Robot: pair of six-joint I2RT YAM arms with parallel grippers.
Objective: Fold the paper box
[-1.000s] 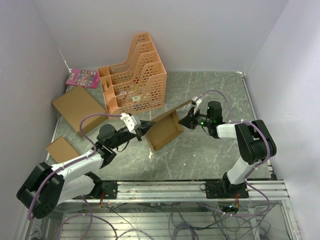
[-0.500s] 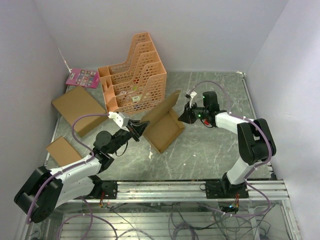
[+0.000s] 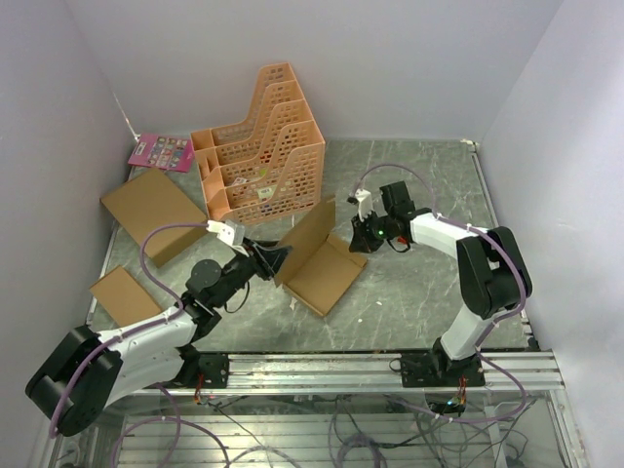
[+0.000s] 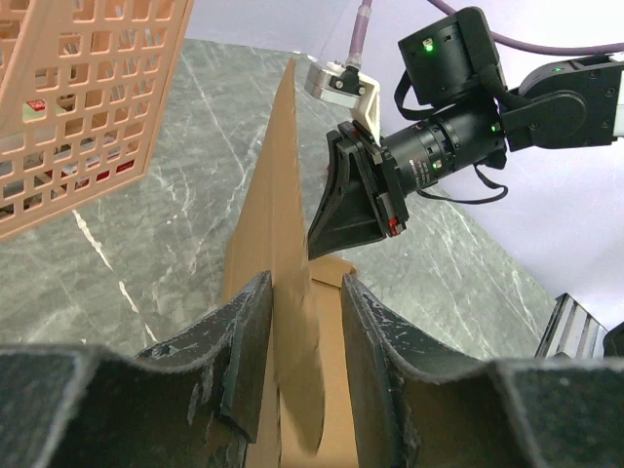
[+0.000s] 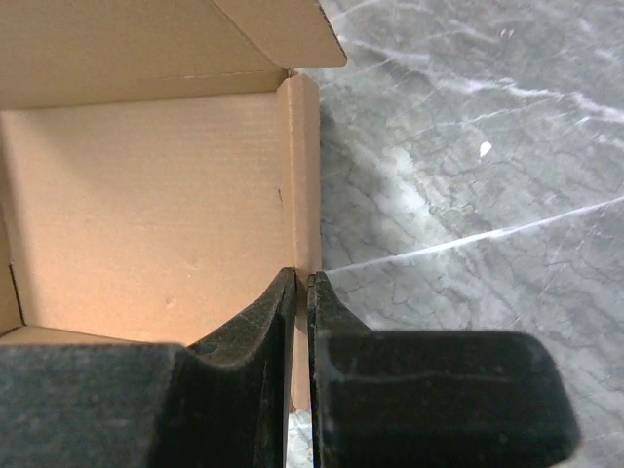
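The paper box (image 3: 317, 255) is a shallow brown cardboard tray on the table's middle, with its lid panel standing up on the left side. My left gripper (image 3: 276, 255) is at that panel. In the left wrist view its fingers (image 4: 304, 292) straddle the upright panel (image 4: 278, 224), which lies against the left finger with a gap to the right one, so it is open. My right gripper (image 3: 356, 239) is at the box's right side. In the right wrist view it (image 5: 302, 278) is shut on the thin side wall, with the box floor (image 5: 146, 195) to the left.
An orange file rack (image 3: 261, 146) stands behind the box and shows in the left wrist view (image 4: 78, 107). A larger flat cardboard box (image 3: 154, 210) and a smaller one (image 3: 121, 292) lie at the left. A pink card (image 3: 162, 151) lies at the far left corner.
The box has shifted toward the near side and its lid panel has swung more upright. My right gripper moved slightly toward the near side with the wall. My left gripper drew back a little along the panel.
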